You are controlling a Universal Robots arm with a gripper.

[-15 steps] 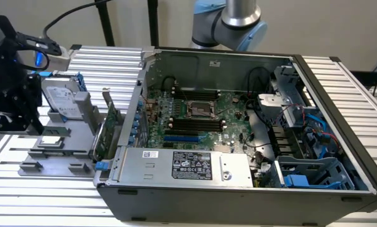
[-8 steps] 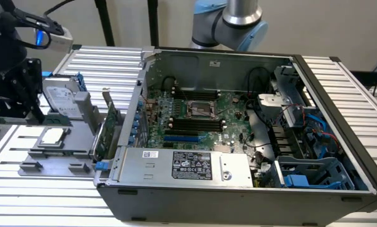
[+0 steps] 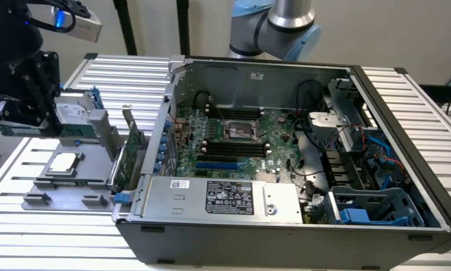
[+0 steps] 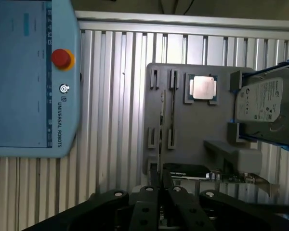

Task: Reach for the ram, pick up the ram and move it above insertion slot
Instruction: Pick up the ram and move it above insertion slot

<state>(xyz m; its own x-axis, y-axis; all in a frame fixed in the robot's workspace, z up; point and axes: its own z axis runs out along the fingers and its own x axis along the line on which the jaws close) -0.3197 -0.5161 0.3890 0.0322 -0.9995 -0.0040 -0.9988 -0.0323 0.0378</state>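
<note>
Exterior view: gripper hanging at nine o'clock of the open case, well apart from the memory slots on the board inside. Jaws clamped on the ram, a green strip lying level beneath the black fingers. Raised above the grey fixture, at about eleven o'clock of the CPU seated there. Hard drive just beside, expansion card upright against the case wall.

Wrist view: gripper pinching the ram, seen edge-on as a thin line running out over the fixture. CPU and drive on that fixture; teach pendant lying on the slatted table.
</note>
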